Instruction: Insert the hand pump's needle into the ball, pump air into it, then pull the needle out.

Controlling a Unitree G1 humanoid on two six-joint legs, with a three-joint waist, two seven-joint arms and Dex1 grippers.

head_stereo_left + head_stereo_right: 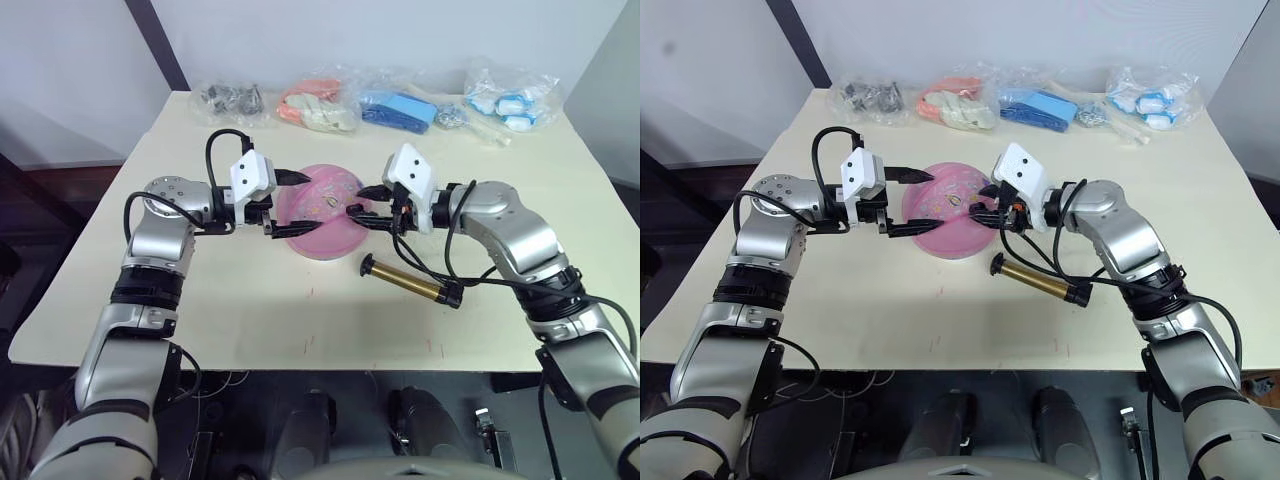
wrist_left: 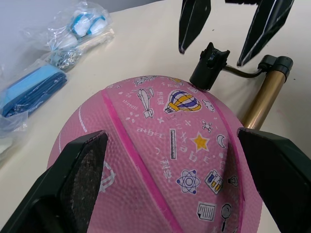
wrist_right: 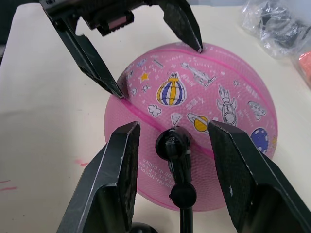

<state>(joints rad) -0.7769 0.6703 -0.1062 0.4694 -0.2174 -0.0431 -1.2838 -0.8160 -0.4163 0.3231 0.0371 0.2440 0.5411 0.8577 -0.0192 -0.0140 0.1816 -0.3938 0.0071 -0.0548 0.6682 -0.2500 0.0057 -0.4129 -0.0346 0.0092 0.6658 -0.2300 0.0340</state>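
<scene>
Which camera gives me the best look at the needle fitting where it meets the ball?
The right wrist view: the needle fitting stands against the ball between the right gripper's open fingers. The left wrist view shows it farther off. In the eye views it is too small to judge.

I see bright, even light across the cream counter (image 1: pixel 250 310), with only soft, faint shadows. The shiny gold-bronze pump barrel (image 1: pixel 405 279) catches a small glint. In my wrist views the nearest black fingers (image 2: pixel 80 184) look soft.
</scene>
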